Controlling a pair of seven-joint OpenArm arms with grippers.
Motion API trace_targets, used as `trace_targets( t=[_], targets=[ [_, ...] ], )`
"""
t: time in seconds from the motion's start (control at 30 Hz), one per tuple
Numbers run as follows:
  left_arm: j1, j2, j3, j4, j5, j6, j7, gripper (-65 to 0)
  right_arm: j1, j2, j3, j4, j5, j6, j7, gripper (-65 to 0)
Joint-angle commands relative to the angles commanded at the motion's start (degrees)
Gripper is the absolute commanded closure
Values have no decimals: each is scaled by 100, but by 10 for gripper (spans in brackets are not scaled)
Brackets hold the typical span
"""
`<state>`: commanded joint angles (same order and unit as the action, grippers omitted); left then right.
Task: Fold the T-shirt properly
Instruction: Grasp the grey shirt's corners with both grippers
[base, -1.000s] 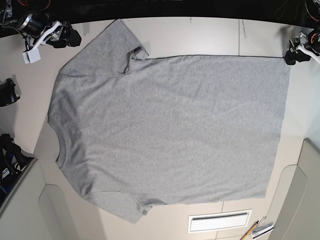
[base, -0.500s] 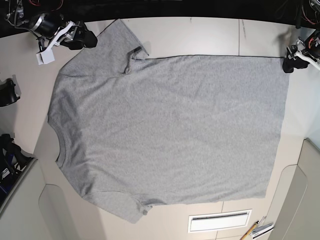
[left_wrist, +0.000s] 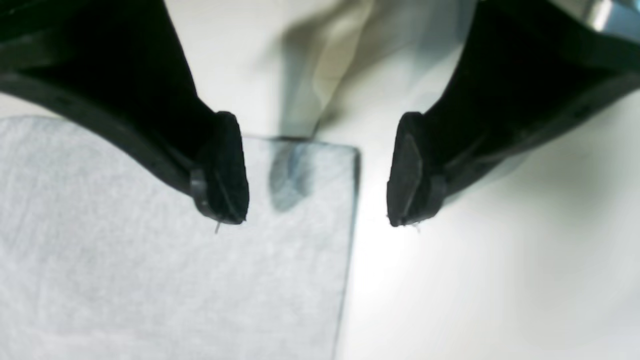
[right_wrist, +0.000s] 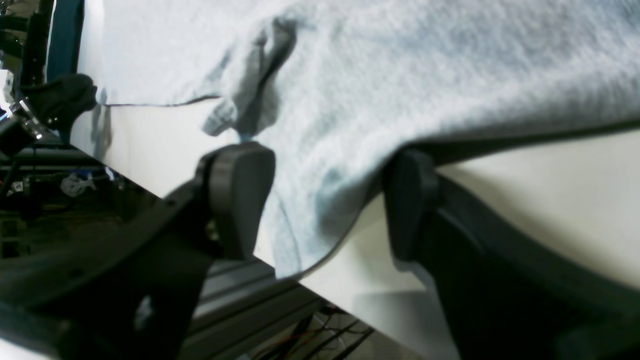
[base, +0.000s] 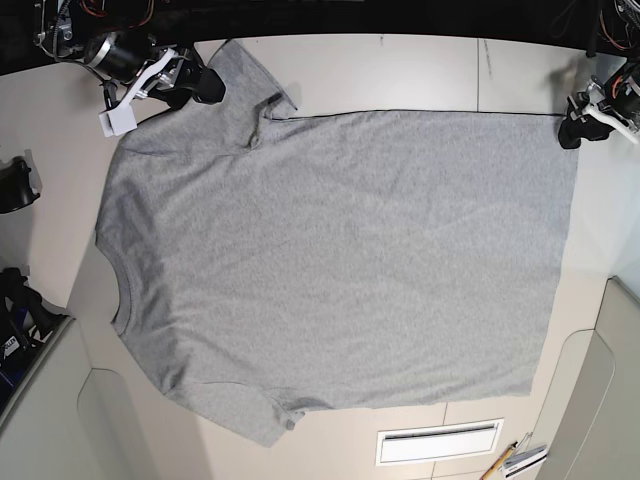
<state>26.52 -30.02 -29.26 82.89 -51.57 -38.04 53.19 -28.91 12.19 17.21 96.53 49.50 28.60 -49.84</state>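
The heather-grey T-shirt lies flat on the pale table, plain side up, neck to the left and hem to the right. No lettering or label shows. My right gripper is at the upper sleeve. In the right wrist view it is open, its fingers either side of the sleeve edge. My left gripper is at the upper hem corner. In the left wrist view it is open over that corner, one finger above cloth, the other above bare table.
A white slotted plate and pens lie near the front right. Black gear sits off the left side. The table's far edge runs just beside the sleeve, with metal framing below.
My right gripper has moved right along the far edge to the sleeve. My left gripper has shifted slightly left onto the hem corner. The shirt has not moved.
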Motion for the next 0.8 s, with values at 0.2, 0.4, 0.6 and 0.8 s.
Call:
trace_targets(
  t=[0.2, 0.4, 0.6, 0.8],
  targets=[
    [-2, -2, 321, 0, 42, 4, -46, -476, 0, 0, 0, 0, -4, 83, 35, -381],
    [0, -2, 321, 0, 317, 4, -46, -442, 87, 0, 0, 0, -22, 273, 31, -118],
    [0, -2, 321, 0, 317, -109, -153, -37, 273, -2, 0, 0, -22, 468, 31, 0],
    [-2, -20, 321, 4, 317, -196, -151, 0, 337, -131, 2, 2, -103, 466, -15, 0]
  ],
)
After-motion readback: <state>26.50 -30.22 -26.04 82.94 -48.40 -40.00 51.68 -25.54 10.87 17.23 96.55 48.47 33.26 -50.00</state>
